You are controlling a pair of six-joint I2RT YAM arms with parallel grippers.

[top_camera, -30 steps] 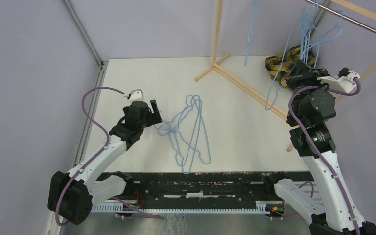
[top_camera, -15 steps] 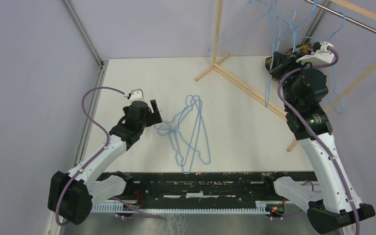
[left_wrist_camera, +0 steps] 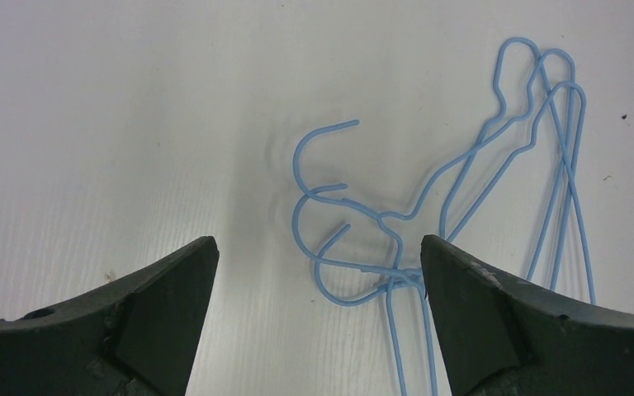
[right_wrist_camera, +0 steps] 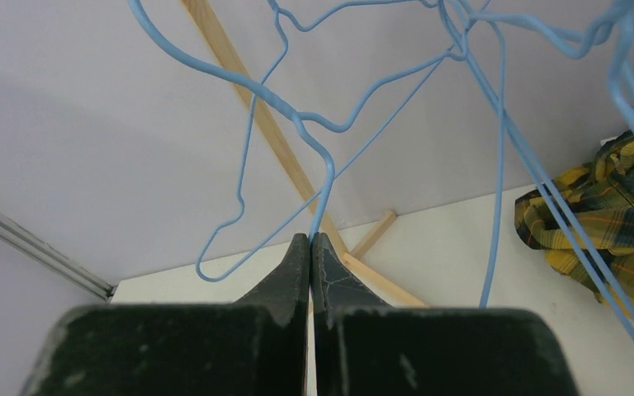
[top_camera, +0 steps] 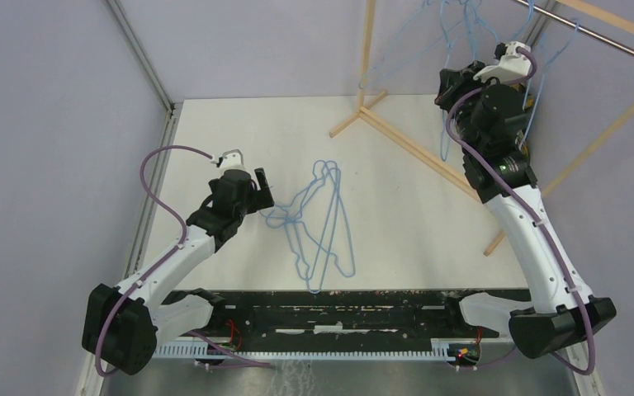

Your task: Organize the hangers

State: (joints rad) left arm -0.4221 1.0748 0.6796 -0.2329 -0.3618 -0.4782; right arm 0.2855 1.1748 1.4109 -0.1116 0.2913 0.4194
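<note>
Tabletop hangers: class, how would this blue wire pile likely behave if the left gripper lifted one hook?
Probably light: the tabletop hangers are thin wire. Their hooks overlap, so neighbours would likely drag along. A narrow wire may pivot in the left gripper.

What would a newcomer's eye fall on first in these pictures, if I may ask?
Probably the right gripper, high beside the light wooden rack frame, shut on a thin light-blue wire hanger tangled with others in the air. Next, the flat pile of matching blue hangers on the white table, just ahead of the open left gripper.
</note>
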